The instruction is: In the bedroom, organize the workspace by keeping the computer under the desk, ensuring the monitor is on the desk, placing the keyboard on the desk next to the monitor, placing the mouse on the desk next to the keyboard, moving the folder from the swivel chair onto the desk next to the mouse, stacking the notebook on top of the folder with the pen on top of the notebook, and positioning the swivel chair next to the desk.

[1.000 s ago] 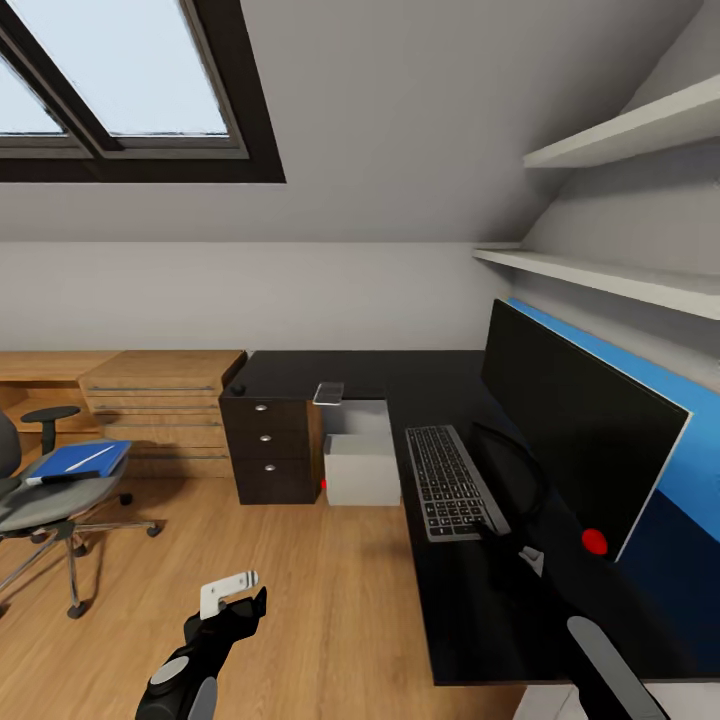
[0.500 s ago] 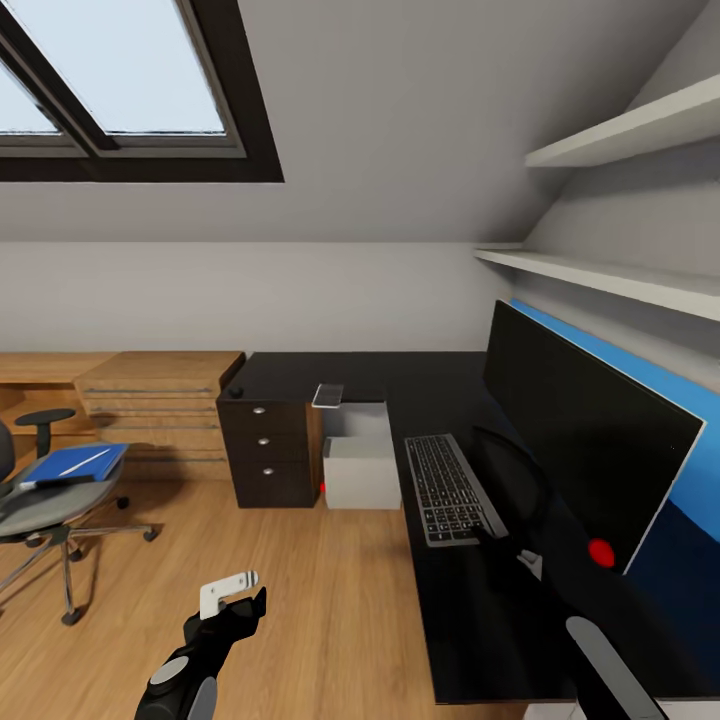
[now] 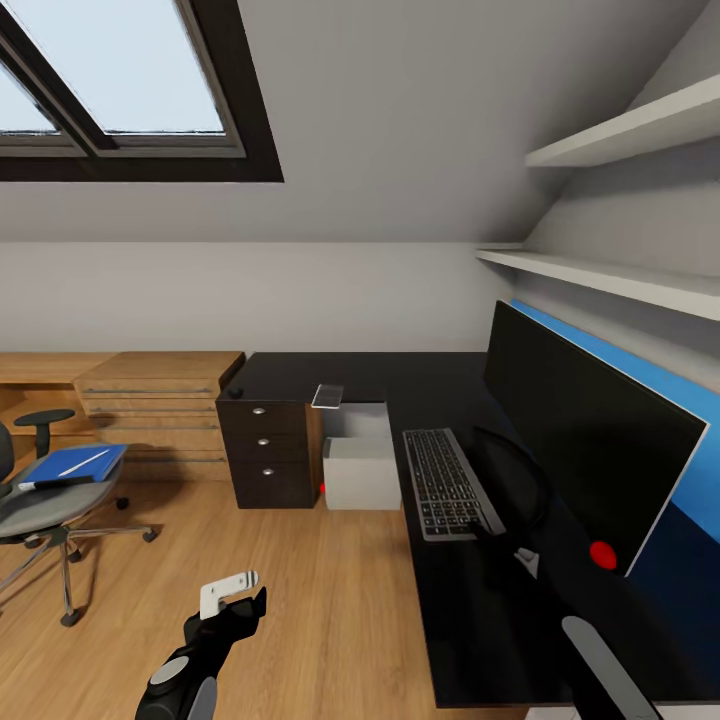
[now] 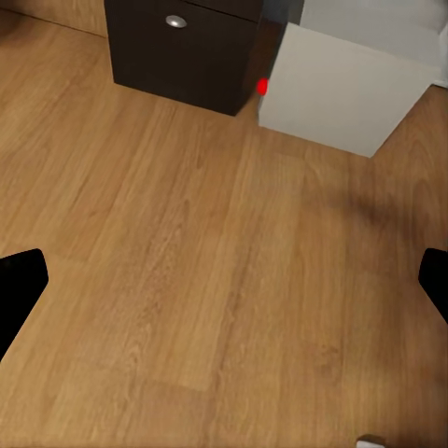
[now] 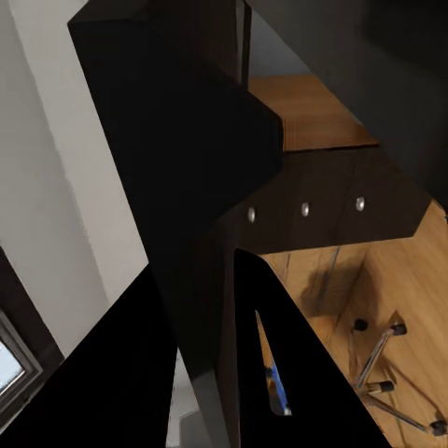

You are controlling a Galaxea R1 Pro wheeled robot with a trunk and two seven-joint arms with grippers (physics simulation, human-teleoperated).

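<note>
The black-topped desk [image 3: 470, 610] carries the monitor [image 3: 585, 430] along its blue back panel, with the keyboard [image 3: 448, 485] in front of it. My right gripper [image 3: 512, 552] sits at the keyboard's near end, fingers closed around it [image 5: 201, 280]. A small black mouse [image 3: 236, 391] lies on the desk's far corner. Under the desk stands the grey computer [image 3: 360, 470] [image 4: 345, 84]. At the left, the swivel chair [image 3: 40, 512] holds the blue folder [image 3: 75, 462], the white pen [image 3: 90, 459] and the dark notebook [image 3: 55, 484]. My left gripper [image 3: 230, 592] hangs open above the floor.
Dark drawers [image 3: 268, 455] [image 4: 187, 42] stand beside the computer. A light wood chest [image 3: 160, 405] lines the back wall. A small pale flat item [image 3: 328, 396] rests on the desk. Two shelves [image 3: 600, 275] hang over the monitor. Wood floor [image 3: 300, 600] lies between chair and desk.
The whole view has shifted a little, sliding the chair toward the left edge. The monitor has stayed in place on the desk. The left arm holds its pose.
</note>
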